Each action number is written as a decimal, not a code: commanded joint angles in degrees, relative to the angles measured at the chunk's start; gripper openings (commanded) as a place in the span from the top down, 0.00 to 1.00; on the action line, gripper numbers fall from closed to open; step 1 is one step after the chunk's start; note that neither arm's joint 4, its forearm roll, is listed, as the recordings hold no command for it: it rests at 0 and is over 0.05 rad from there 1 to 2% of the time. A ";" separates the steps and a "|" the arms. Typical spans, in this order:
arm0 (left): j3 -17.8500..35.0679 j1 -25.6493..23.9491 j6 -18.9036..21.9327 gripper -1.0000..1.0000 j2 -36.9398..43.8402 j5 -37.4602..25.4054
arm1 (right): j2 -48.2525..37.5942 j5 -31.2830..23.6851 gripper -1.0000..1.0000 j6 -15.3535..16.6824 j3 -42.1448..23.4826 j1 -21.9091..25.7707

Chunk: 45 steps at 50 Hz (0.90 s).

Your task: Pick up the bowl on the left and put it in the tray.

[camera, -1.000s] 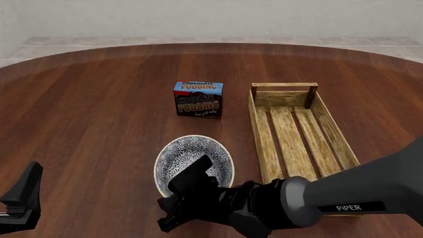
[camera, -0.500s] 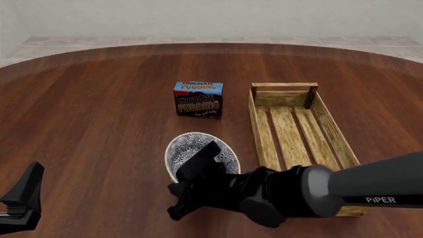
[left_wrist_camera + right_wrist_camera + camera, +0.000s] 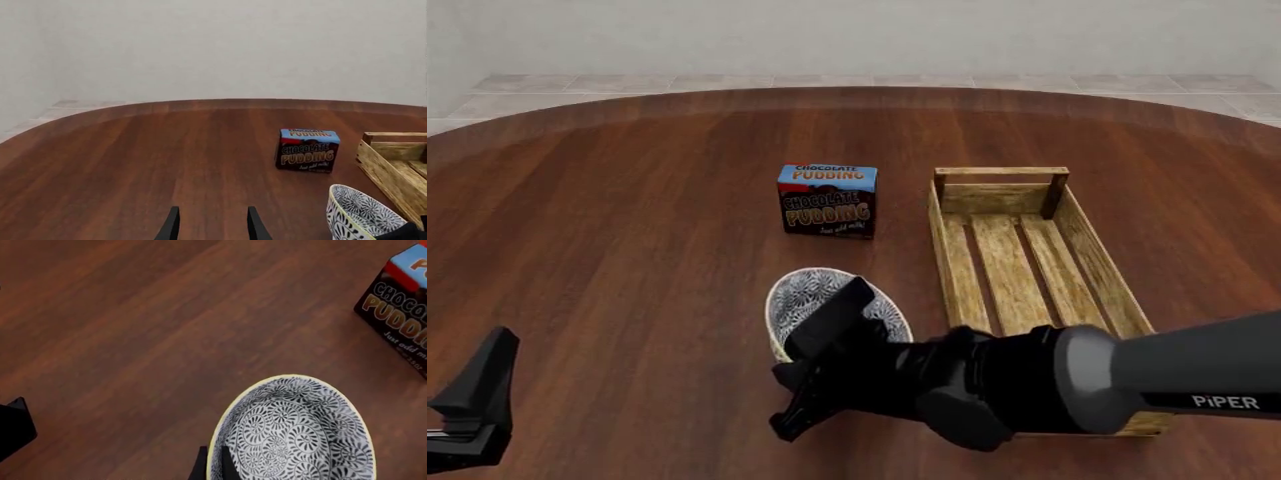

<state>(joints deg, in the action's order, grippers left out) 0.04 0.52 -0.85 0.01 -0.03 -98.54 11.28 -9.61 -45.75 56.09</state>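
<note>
The bowl [image 3: 811, 298], cream-rimmed with a blue-grey floral pattern, hangs tilted just above the table in front of the pudding box. My right gripper [image 3: 814, 352] is shut on its near rim, one finger inside and one outside. In the right wrist view the bowl [image 3: 293, 435] fills the lower middle, with the right gripper [image 3: 213, 467] pinching the rim. The tray [image 3: 949, 262], a long light-wood slatted crate, lies just right of the bowl. My left gripper [image 3: 474, 400] stays open at the front left, far from the bowl. The left wrist view shows the left gripper [image 3: 212, 229], the bowl [image 3: 357, 215] and the tray [image 3: 387, 165].
A chocolate pudding box [image 3: 827, 200] stands upright behind the bowl, left of the tray's far end. It also shows as the pudding box [image 3: 307, 150] and the pudding box [image 3: 400, 335]. The round wooden table [image 3: 627, 220] spreads wide to the left.
My right gripper has carried the bowl a little to the right and away from the front edge, tipping it. The left arm has stayed put.
</note>
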 commanded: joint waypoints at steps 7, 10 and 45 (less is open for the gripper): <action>-0.01 -0.19 -0.31 0.00 0.00 -0.12 | 1.29 -3.04 1.00 -0.03 -1.19 1.69; -0.02 -0.12 -0.34 0.00 0.00 -0.19 | 1.08 -3.19 1.00 0.04 -1.35 1.98; -0.03 -0.03 -0.68 0.00 0.00 -0.25 | 6.12 -9.20 1.00 2.85 -3.88 2.08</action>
<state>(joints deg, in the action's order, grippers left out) 0.01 0.43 -1.46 0.01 -0.38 -94.87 4.16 -7.54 -48.77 58.36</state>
